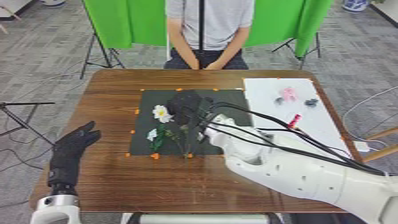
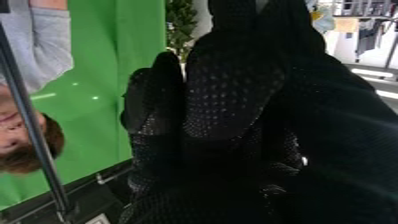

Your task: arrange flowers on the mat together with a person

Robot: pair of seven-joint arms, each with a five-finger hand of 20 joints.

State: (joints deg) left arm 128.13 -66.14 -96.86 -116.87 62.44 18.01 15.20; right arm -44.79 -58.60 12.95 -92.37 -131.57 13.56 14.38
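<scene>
Now, the large white flower point(image 1: 162, 113) is lying on the left part of the dark mat point(image 1: 213, 149), with a narrow strip of mat running between its petals and the left edge. A smaller white bloom point(image 1: 152, 134) is sitting nearer the robot, close to that same edge, and green leaves point(image 1: 158, 145) are spreading beside it toward the near edge. Thin stems point(image 1: 187, 143) are stretching toward that near edge too, between the leaves and the right arm point(image 1: 289, 175). Over the mat's middle and far part, the right hand point(image 1: 185, 103) is hanging just beside the large flower; it is mostly closed, but I'm not able to tell whether it is holding anything. Its arm is slanting in across the near right part of the table point(image 1: 169, 187), taking up the room on that side. Along the mat's right side, the white sheet point(image 1: 266, 85) is lying just beside it, bearing a pink flower point(image 1: 288, 93) toward the far end and a red item point(image 1: 294, 121) farther in. Over on the left, the left hand point(image 1: 75, 144) is waiting open and relaxed by the table's left edge, holding nothing, with a band of brown wood separating it from the mat.
</scene>
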